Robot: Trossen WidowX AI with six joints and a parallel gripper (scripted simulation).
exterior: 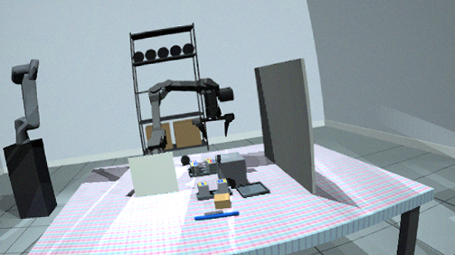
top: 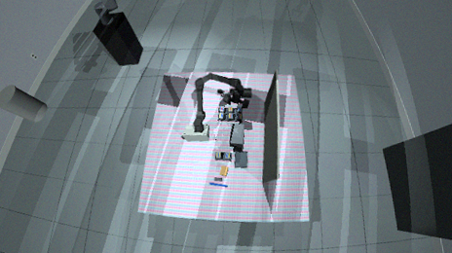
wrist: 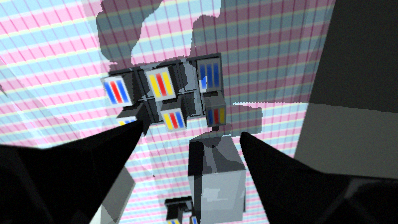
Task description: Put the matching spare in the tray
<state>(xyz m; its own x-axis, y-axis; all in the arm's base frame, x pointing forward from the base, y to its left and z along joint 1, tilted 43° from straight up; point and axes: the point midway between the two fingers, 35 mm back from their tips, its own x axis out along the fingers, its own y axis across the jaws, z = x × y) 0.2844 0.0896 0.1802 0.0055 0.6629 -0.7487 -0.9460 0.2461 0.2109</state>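
My gripper (top: 233,98) (exterior: 215,135) (wrist: 193,130) is open and empty, high above the table near the back rack. In the wrist view the rack holds spares with striped labels: blue-red-blue (wrist: 118,91), yellow-red-yellow (wrist: 161,83), all blue (wrist: 209,75), yellow-red-blue (wrist: 174,120) and blue-red-yellow (wrist: 216,116). Another spare (wrist: 127,121) is partly hidden by the left finger. The mounted unit (top: 237,134) (exterior: 236,171) (wrist: 220,192) is a large grey box; no code is readable on it in these views. The dark flat tray (top: 241,159) (exterior: 253,189) holds nothing visible.
A tall panel (top: 272,134) (exterior: 284,122) stands to the right. A pale board (exterior: 153,174) stands before the arm's base. A smaller holder with two units, a tan block (top: 223,171) (exterior: 222,200) and a blue rod (top: 219,185) (exterior: 217,216) lie towards the front.
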